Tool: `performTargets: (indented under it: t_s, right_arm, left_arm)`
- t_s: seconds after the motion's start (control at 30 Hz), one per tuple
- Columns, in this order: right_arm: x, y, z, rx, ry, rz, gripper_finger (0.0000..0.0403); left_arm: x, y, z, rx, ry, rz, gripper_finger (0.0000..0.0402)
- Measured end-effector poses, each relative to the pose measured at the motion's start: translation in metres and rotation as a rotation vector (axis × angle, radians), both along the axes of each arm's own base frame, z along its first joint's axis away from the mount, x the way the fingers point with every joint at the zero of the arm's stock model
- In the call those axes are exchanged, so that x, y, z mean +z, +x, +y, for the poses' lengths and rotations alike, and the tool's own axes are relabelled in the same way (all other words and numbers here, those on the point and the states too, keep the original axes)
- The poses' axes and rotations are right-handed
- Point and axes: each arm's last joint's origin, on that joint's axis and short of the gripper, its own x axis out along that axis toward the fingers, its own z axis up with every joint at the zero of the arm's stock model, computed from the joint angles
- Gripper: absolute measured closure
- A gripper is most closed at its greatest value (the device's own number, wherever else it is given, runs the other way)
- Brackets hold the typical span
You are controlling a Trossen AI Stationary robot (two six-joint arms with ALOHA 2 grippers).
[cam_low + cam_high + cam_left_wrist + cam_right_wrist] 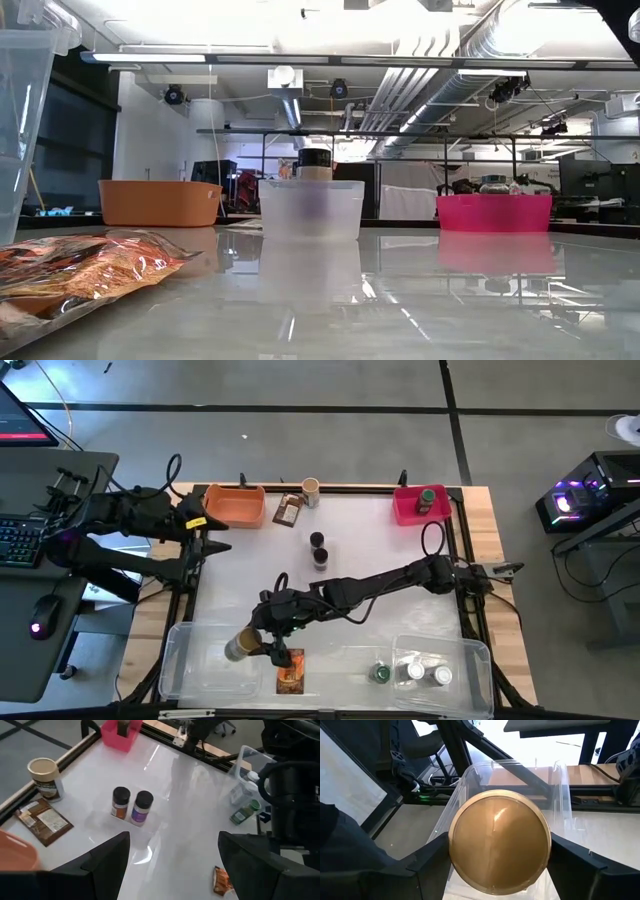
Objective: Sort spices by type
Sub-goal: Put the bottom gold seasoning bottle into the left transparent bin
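My right gripper [262,645] is shut on a jar with a round gold-tan cap [499,840], over the rim of the near-left clear tub [180,660]. An orange packet [290,676] lies flat on the table beside it. Two dark-capped jars [131,805] stand in a small clear tub [310,208] at the table's middle. A tan-capped jar [311,490] and a brown packet [288,510] lie at the far edge. A green-capped jar [380,673] sits just left of the near-right clear tub, and two white-capped jars [428,674] sit in the tub. My left gripper [207,532] is open and empty at the left edge. My right gripper pinches the jar between its two fingers [427,862], which stand on two opposite sides of it just beyond the cap's rim [456,851]. The fingers come from the table's right side. The cap faces back at the wrist, and the jar is lifted clear of the table.
An orange bin [235,506] stands at the far left. A pink bin [420,506] at the far right holds a green-capped jar. The white table between the small tub and the near tubs is bare. A desk with a keyboard and mouse stands off the left side.
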Motion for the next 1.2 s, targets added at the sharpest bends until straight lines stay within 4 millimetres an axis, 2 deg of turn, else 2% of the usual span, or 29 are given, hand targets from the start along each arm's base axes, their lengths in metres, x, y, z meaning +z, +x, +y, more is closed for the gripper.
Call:
performTargets:
  t_s: [0.33, 0.5, 0.63, 0.73, 0.83, 0.93, 1.07, 1.2]
  right_arm:
    - [-0.001, 0.000, 0.000, -0.009, -0.006, 0.006, 0.0128]
    - [-0.002, -0.001, -0.001, -0.009, -0.010, 0.020, 0.0128]
    - [-0.003, 0.000, -0.003, -0.014, -0.012, 0.026, 0.0128]
    - [-0.003, 0.000, -0.005, -0.021, -0.011, 0.036, 0.0128]
    - [-0.004, 0.000, -0.008, -0.029, -0.007, 0.048, 0.0128]
    - [-0.004, 0.001, -0.009, -0.033, -0.008, 0.046, 0.0128]
    - [-0.004, 0.002, -0.012, -0.038, -0.007, 0.046, 0.0128]
    - [-0.003, 0.002, -0.013, -0.042, 0.000, 0.041, 0.0128]
  left_arm:
    - [-0.001, 0.002, -0.012, -0.177, -0.190, 0.012, 0.0112]
    - [-0.010, 0.008, -0.029, -0.278, -0.274, 0.148, 0.0112]
    - [-0.023, 0.024, -0.052, -0.344, -0.230, 0.301, 0.0112]
    - [-0.034, 0.037, -0.080, -0.462, -0.186, 0.396, 0.0112]
    - [-0.040, 0.036, -0.105, -0.567, -0.165, 0.459, 0.0112]
    - [-0.040, 0.026, -0.116, -0.542, -0.165, 0.451, 0.0112]
    - [-0.033, 0.011, -0.116, -0.380, -0.091, 0.309, 0.0112]
    - [-0.034, 0.015, -0.127, -0.356, 0.023, 0.230, 0.0112]
